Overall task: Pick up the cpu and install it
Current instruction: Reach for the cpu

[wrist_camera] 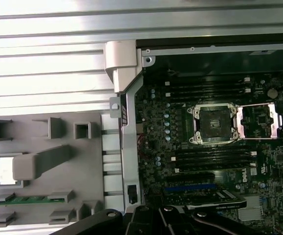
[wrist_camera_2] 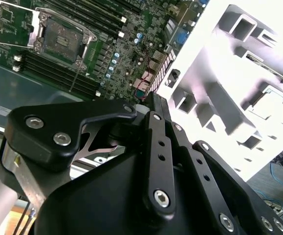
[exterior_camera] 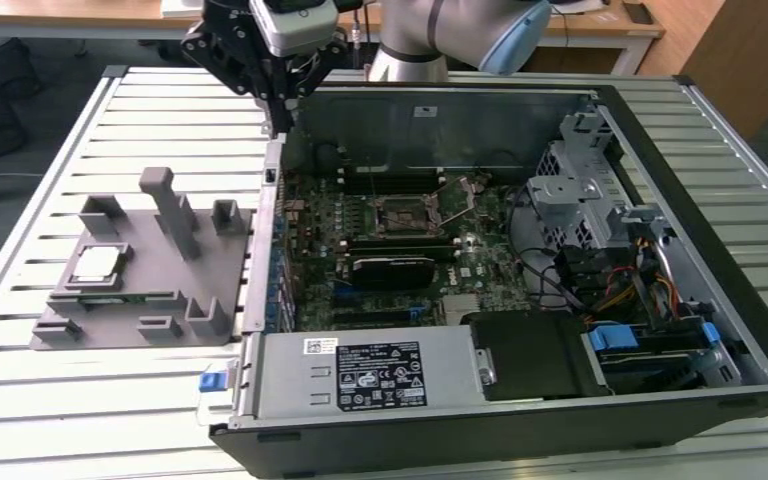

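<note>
We see the arm [exterior_camera: 418,40] as a smooth silver-grey tube with a pale blue joint cap [exterior_camera: 515,45]. Its gripper [exterior_camera: 275,95] is matte black. In the second wrist view we make out flat linkage bars [wrist_camera_2: 160,147] pinned with silver socket-head screws [wrist_camera_2: 161,197], beside a bare metal bracket [wrist_camera_2: 21,176].
</note>
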`<state>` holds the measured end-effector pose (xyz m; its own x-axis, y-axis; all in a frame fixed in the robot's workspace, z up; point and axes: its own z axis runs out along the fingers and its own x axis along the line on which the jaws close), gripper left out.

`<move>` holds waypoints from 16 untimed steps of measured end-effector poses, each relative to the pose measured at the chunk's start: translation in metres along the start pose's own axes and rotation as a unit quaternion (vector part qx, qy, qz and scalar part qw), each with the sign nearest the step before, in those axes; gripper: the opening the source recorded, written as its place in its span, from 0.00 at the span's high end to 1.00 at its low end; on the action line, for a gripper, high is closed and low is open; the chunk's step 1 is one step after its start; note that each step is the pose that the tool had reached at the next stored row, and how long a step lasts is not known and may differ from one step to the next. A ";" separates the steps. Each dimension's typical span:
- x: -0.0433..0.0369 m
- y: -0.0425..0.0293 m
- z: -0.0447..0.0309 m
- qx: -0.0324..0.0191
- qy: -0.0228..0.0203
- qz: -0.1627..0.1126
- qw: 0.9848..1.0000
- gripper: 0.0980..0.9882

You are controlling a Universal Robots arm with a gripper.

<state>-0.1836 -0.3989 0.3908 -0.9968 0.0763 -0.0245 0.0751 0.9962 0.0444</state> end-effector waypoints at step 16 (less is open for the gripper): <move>0.0074 -0.0006 0.0002 0.000 0.000 0.000 1.000 0.99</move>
<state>-0.1911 -0.3989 0.3905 -0.9968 0.0762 -0.0245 0.0751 0.9962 0.0444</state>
